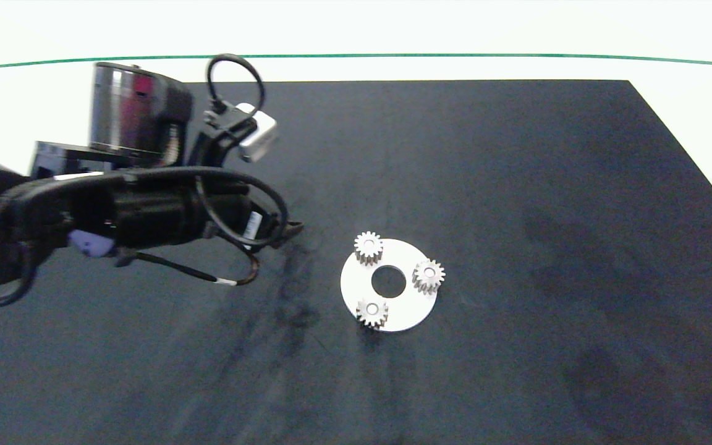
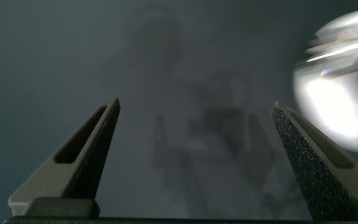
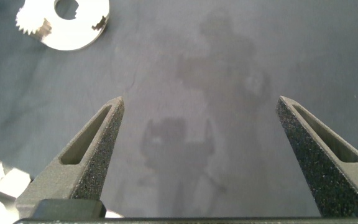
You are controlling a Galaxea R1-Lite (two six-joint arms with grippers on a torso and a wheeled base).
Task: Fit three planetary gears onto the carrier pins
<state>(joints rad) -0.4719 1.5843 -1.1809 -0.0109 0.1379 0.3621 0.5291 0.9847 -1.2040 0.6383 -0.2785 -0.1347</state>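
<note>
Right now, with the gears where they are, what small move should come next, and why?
Probably draw the left gripper away, fingers open and empty. All three planetary gears appear seated round the white disc, so nothing seems left to place. The right gripper is open too.

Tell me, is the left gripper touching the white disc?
Apart. In the head view, bare black mat separates the left gripper from the white disc; its fingers are open, holding nothing.

This looks like a robotics lab or test bench: a bare white table (image 1: 393, 37) edged by a thin green line (image 1: 356, 56) carries a plain black mat (image 1: 517, 216), with a cabled dark robot arm (image 1: 146, 204) reaching in from nine o'clock over it.
</note>
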